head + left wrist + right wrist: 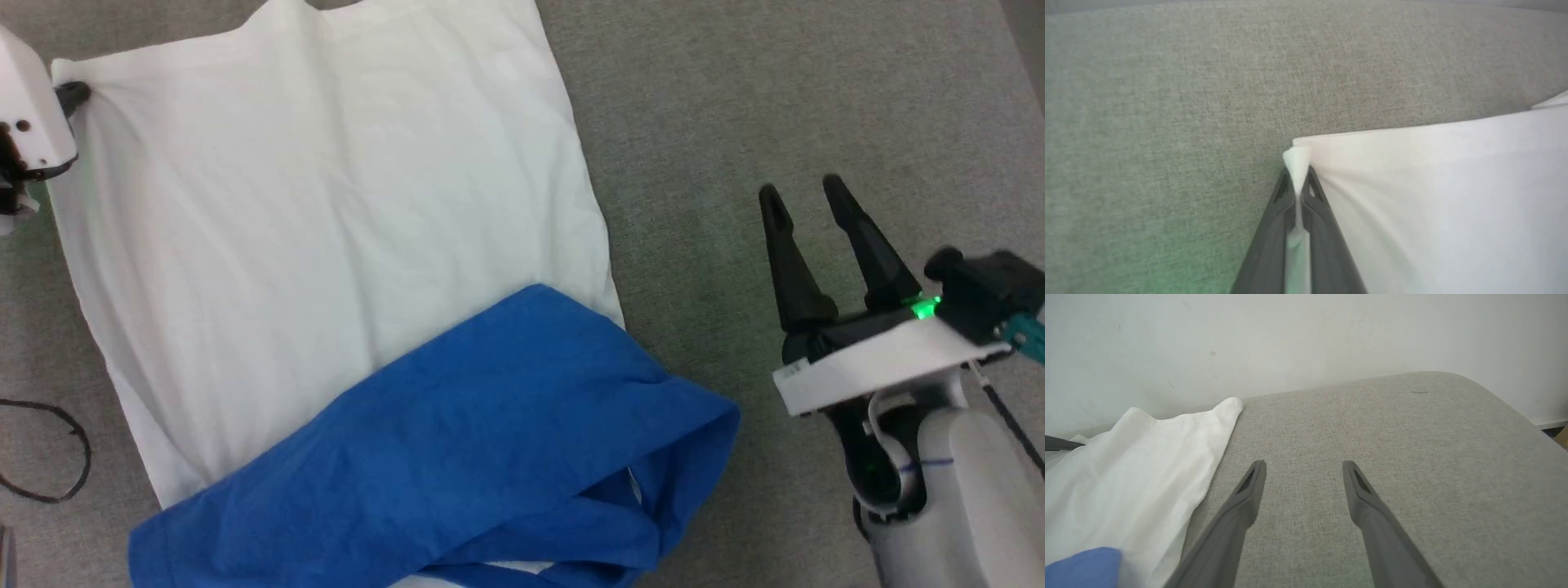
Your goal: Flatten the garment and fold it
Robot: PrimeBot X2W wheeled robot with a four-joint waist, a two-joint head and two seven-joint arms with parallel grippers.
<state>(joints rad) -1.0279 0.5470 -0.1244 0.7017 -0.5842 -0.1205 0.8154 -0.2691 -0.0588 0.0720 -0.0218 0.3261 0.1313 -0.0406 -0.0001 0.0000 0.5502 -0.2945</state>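
Flattening is the step in hand: the garment (326,204) lies spread on the grey surface (775,82), its white body fairly smooth, blue cloth bunched across the near end. The left gripper (1297,179) is clamped on a white corner at the far left; the right gripper (800,188) hangs beside the shirt, fingers apart, empty. Next move, as I judge it — seize the opposite corner and draw taut. The near edge is cut off — the blue layers are hard to sort.

Bare grey surface (775,98) lies open around my right gripper (800,188) — the garment (326,204) spreads to its left, wall (1290,335) beyond.
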